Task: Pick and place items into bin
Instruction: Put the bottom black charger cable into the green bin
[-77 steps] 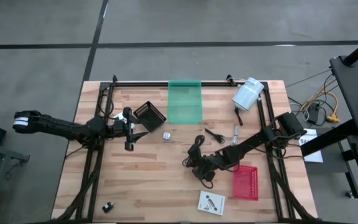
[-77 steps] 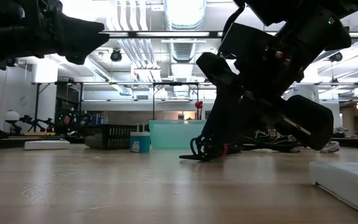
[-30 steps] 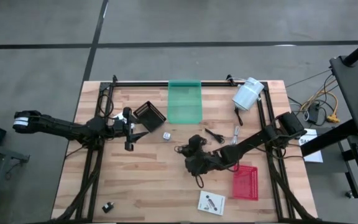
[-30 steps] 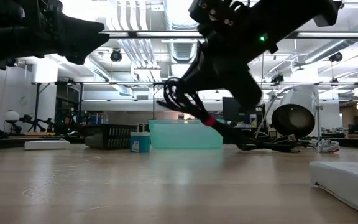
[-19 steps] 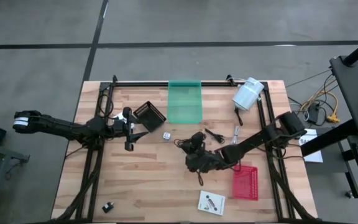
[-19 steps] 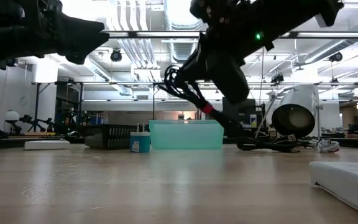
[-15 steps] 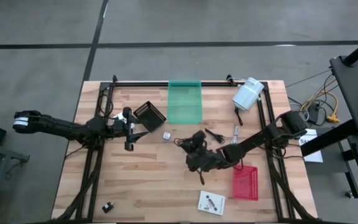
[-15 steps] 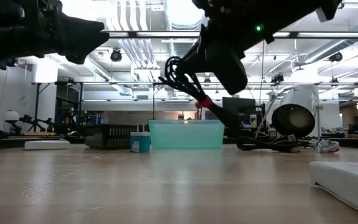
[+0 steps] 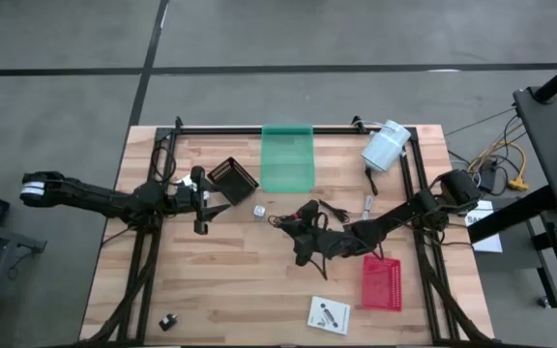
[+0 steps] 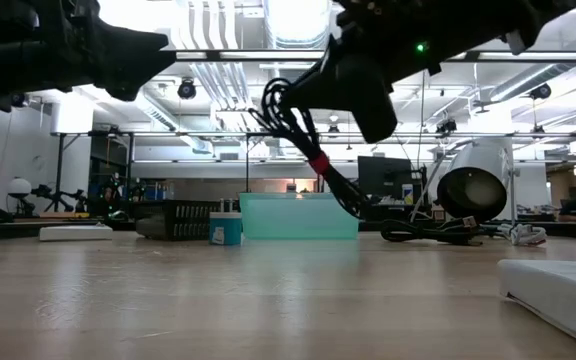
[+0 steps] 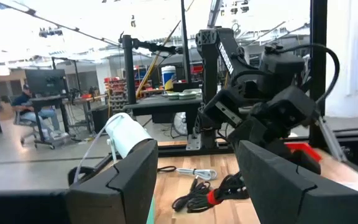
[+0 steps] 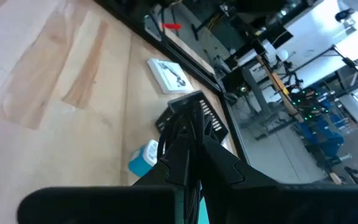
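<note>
My right gripper (image 9: 303, 230) hangs above the table's middle, shut on the coiled black cable (image 10: 290, 120), just short of the green bin (image 9: 287, 159) at the far edge. A tiny white cube (image 9: 258, 211), a second bundled black cable (image 9: 335, 210) and a bundled white cable (image 9: 366, 205) lie on the table near it. The flat white packet (image 9: 328, 314) and a small black piece (image 9: 169, 321) lie near the front edge. My left gripper (image 11: 194, 180) waits open at the table's left, holding nothing. My right gripper pinches several strands of the coil (image 12: 187, 140) between its two shut fingers (image 12: 219, 165). The fingers come nearly level from the table's right, slanting slightly down. The coil's loops stick out past the fingertips, and a tail with a red band (image 10: 318, 163) hangs below, lifted off the wood.
A small black basket (image 9: 233, 177) sits left of the bin. A red basket (image 9: 383, 282) lies at the right, near my right arm. A white cylinder (image 9: 385, 145) rests at the far right corner. Black frame rails run along both sides of the table.
My right gripper has risen and gone a little toward the table's far edge and the green bin, tipping closer to level. The cable has gone up with it, its coil higher and its tail swinging below.
</note>
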